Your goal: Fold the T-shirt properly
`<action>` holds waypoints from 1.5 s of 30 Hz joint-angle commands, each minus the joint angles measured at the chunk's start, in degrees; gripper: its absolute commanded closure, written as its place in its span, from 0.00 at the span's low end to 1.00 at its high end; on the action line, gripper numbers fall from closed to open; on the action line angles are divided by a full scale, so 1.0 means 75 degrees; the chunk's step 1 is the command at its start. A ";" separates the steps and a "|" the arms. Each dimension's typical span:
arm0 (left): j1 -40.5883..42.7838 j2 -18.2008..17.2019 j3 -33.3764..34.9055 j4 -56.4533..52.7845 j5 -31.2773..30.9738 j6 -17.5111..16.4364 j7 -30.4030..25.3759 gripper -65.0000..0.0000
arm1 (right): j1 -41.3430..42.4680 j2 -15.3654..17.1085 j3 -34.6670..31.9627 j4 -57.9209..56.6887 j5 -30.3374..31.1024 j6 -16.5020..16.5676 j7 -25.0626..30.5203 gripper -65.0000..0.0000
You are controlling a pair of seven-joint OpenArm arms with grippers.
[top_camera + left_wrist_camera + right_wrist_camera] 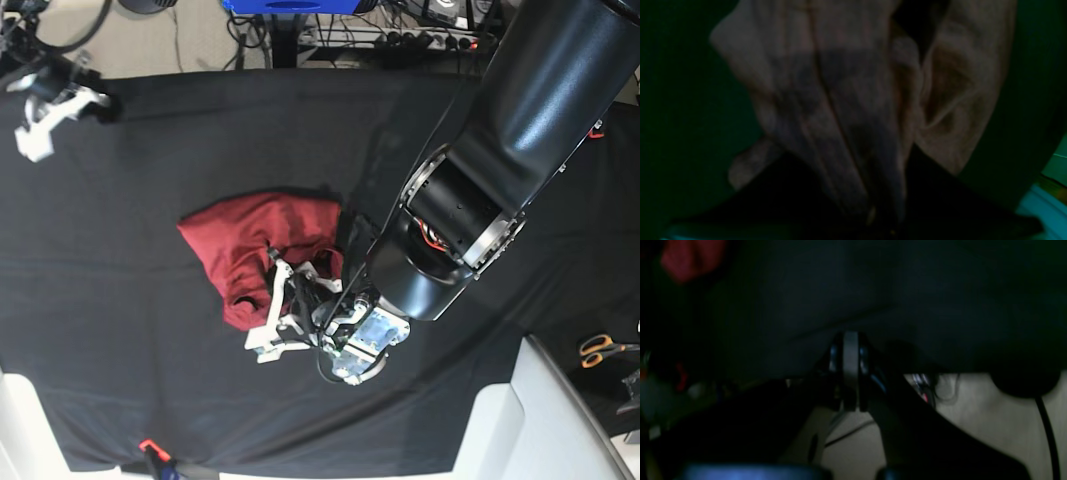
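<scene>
Base view: the black-draped tabletop [120,330] carries the T-shirt [255,245], bunched in a heap near its middle, so the step in hand is judged to be gathering and spreading, with no fold made yet. The left gripper [275,310] is set at the T-shirt's near edge, fingers [272,298] nearly closed on a pinch of fabric. A grasp by the right gripper is called for next. The right gripper [42,125], well apart from the T-shirt, is closed on nothing.

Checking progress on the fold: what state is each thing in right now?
T-shirt: bunched in a crumpled heap on the black table covering, not folded.
Left gripper: down at the shirt's edge, pinching a fold of it.
Right gripper: shut, empty, moving above the table.
Scissors: lying closed on the covering's edge.
</scene>
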 commanded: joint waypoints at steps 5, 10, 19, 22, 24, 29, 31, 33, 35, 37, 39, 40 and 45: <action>-0.0322 0.0007 -0.0015 0.0338 -0.0039 -0.0066 -0.0095 1.00 | 0.0472 -0.0083 -0.0723 -0.0752 0.1911 0.0890 -0.0305 0.78; -0.0310 0.0007 -0.0015 0.0326 -0.0039 -0.0066 -0.0095 1.00 | 0.1316 -0.0118 -0.0980 -0.1666 0.2169 0.0890 -0.0528 0.29; -0.0298 0.0007 -0.0061 0.0338 -0.0063 -0.0066 -0.0107 1.00 | 0.2992 -0.0153 -0.0969 -0.4679 0.2180 0.0890 -0.0470 0.20; -0.0298 0.0007 -0.0061 0.0338 -0.0063 -0.0066 -0.0107 1.00 | 0.3215 -0.0306 -0.1004 -0.5171 0.2157 0.0890 -0.0118 0.20; -0.0298 0.0007 -0.0073 0.0338 -0.0063 -0.0066 -0.0118 1.00 | 0.3320 -0.0364 -0.1016 -0.5405 0.2157 0.0878 0.0152 0.20; -0.0310 0.0019 -0.0073 0.0431 -0.0063 -0.0066 -0.0118 1.00 | 0.3778 -0.0528 -0.1027 -0.6179 0.2145 0.0878 0.0773 0.20; -0.0298 0.0019 -0.0073 0.0607 -0.0074 -0.0066 -0.0118 1.00 | 0.3965 -0.0540 -0.1027 -0.6578 0.2145 0.0878 0.0972 0.20; -0.0298 0.0019 -0.0073 0.0654 -0.0074 -0.0066 -0.0095 1.00 | 0.4094 -0.0599 -0.1109 -0.6765 0.2145 0.0808 0.1054 0.20; -0.0310 0.0019 -0.0073 0.0654 -0.0074 -0.0066 -0.0095 1.00 | 0.4106 -0.0728 -0.1356 -0.6753 0.2145 0.0374 0.1043 0.20; -0.0310 0.0019 -0.0073 0.0654 -0.0074 -0.0066 -0.0095 1.00 | 0.3918 -0.0798 -0.1461 -0.6308 0.2180 -0.0224 0.1066 0.20; -0.0310 0.0019 -0.0073 0.0654 -0.0074 -0.0066 -0.0095 1.00 | 0.3485 -0.1009 -0.1414 -0.5570 0.2180 -0.0658 0.1242 0.20; -0.0310 0.0019 -0.0073 0.0654 -0.0074 -0.0066 -0.0095 1.00 | 0.3192 -0.1091 -0.1379 -0.4960 0.2157 -0.0939 0.1359 0.20; -0.0298 0.0007 -0.0061 0.0642 -0.0051 -0.0066 -0.0095 1.00 | 0.2183 -0.1314 -0.1379 -0.2768 0.2192 -0.2392 0.1535 0.20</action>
